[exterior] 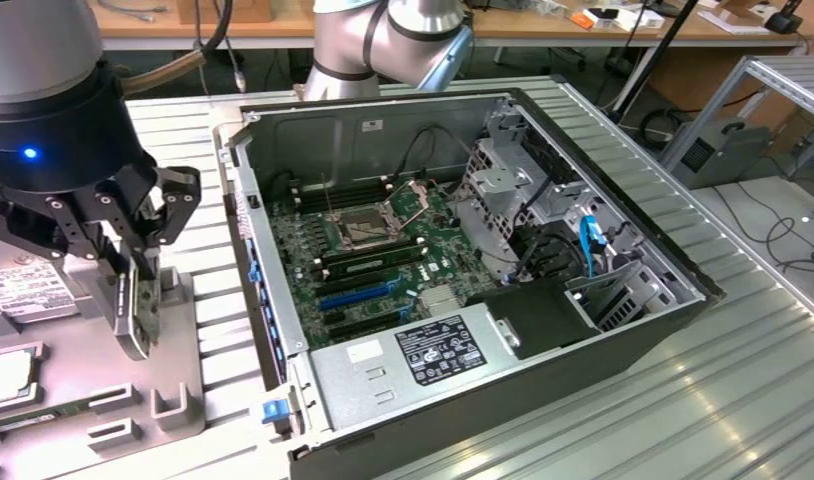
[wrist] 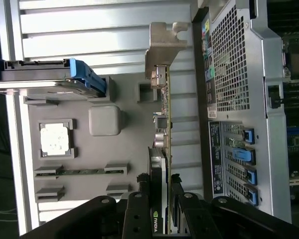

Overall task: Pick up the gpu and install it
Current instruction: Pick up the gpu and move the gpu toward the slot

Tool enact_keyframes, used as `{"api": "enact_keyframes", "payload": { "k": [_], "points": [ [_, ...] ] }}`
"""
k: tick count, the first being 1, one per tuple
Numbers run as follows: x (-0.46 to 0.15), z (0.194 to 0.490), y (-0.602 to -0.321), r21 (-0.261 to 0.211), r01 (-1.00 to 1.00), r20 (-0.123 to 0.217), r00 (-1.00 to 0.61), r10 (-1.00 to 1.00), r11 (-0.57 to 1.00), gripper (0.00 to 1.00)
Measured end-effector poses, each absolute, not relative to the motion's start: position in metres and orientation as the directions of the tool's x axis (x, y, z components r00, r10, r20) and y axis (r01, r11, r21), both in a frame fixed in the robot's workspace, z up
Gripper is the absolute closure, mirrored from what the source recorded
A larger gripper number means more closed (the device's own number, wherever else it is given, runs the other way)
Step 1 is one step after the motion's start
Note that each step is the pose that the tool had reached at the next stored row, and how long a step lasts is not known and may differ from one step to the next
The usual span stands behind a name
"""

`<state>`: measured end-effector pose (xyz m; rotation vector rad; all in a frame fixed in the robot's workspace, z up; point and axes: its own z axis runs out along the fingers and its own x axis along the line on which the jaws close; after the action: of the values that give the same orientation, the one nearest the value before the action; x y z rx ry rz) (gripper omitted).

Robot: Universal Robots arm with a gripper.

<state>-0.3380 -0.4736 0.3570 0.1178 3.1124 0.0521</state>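
- A hard drive (exterior: 18, 290) with a white label lies farthest from the case (exterior: 541, 400), toward the exterior view's left.
- A grey tray (exterior: 180, 300) sits on the ribbed metal counter (exterior: 727, 400), just beside the case on that same side. In the wrist view its pockets hold a square chip (wrist: 56, 139) and a narrow memory stick (wrist: 79, 172), with a blue-framed drive (wrist: 45, 77) near them.
- The tool (exterior: 138, 342) points down over the tray, near the case's perforated panel. Its fingers (wrist: 139, 209) are clenched on the gpu (wrist: 164, 124), one on each face.
- The gpu stands on edge between the tray's middle and the case, running alongside the case's perforated panel (wrist: 229, 74). Its silver bracket (wrist: 165, 47) is at the end away from the tool. Whether its lower edge touches the tray cannot be told.
- The case lies on its side with the opening upward. Inside is a green motherboard (exterior: 421, 265) with a metal socket (exterior: 364, 228) and blue slots (exterior: 358, 293).
- A labelled power supply (exterior: 427, 350) fills the case's near corner.
- A metal drive cage (exterior: 507, 185) stands in the case toward the exterior view's right, with a blue cable (exterior: 591, 245) beside it.
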Motion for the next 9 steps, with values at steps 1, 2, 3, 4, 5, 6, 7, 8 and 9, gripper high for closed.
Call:
{"api": "enact_keyframes", "payload": {
  "k": [1,2,3,4,5,6,7,8,9],
  "points": [
    [-0.338,0.359,-0.474,0.034,0.075,-0.025,-0.997,0.076,0.997,0.73],
    [-0.338,0.360,-0.474,0.034,0.075,-0.025,-0.997,0.076,0.997,0.73],
    [-0.338,0.361,-0.474,0.034,0.075,-0.025,-0.997,0.076,0.997,0.73],
    [-0.338,0.363,-0.474,0.034,0.075,-0.025,-0.997,0.076,0.997,0.73],
    [-0.338,0.365,-0.474,0.034,0.075,-0.025,-0.997,0.076,0.997,0.73],
    [-0.338,0.367,-0.474,0.034,0.075,-0.025,-0.997,0.076,0.997,0.73],
    [-0.338,0.368,-0.474,0.034,0.075,-0.025,-0.997,0.076,0.997,0.73],
    [-0.338,0.371,-0.474,0.034,0.075,-0.025,-0.997,0.076,0.997,0.73],
    [-0.338,0.373,-0.474,0.034,0.075,-0.025,-0.997,0.076,0.997,0.73]
  ]
}}
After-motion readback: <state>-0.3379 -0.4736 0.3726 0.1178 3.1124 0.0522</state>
